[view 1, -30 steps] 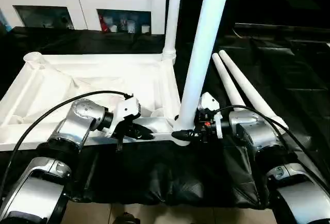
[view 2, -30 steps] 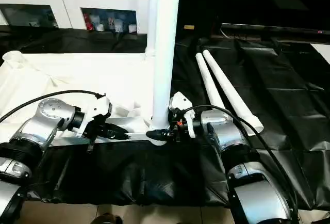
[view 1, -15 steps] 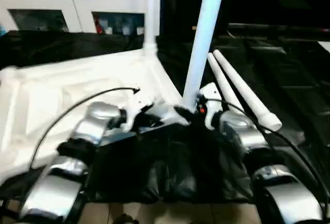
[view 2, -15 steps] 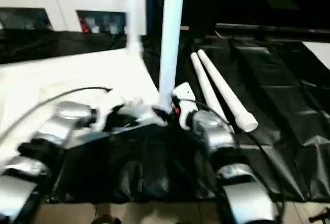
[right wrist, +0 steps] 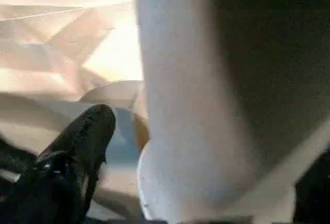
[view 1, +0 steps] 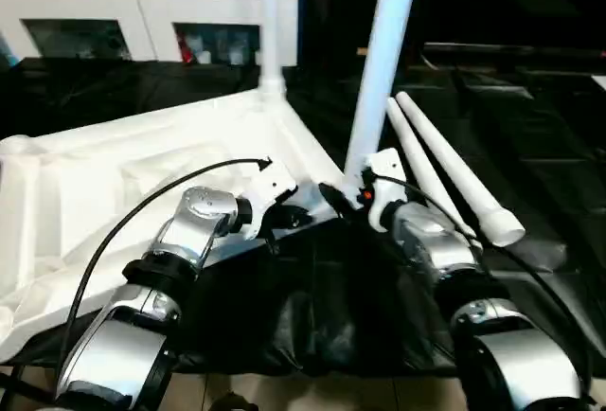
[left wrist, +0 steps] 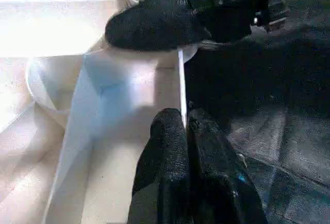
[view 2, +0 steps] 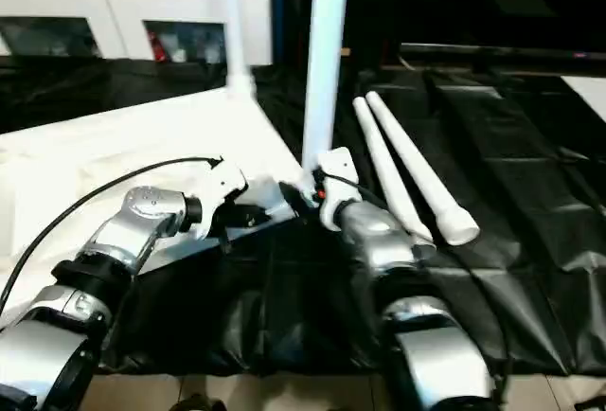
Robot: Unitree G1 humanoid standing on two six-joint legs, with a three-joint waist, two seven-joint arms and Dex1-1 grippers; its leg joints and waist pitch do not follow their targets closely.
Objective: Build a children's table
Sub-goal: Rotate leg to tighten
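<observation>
White tabletop (view 1: 142, 165) upside down on black sheet (view 1: 530, 155), two legs standing in its corners, near leg (view 1: 383, 61) beside right gripper (view 1: 339, 198), fingers probably spread around its base, left gripper (left wrist: 186, 131) pressed together on tabletop rim, two spare legs (view 1: 445, 169) lying at right.

White tabletop (view 1: 142, 160), white legs (view 1: 445, 169), black sheet (view 1: 530, 127), silver forearms (view 1: 204, 226)

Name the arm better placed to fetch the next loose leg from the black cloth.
Right, probably. The right gripper stands at the near upright leg, and the two loose legs lie just beside that arm. The left gripper is shut on the tabletop's rim, steadying it.
</observation>
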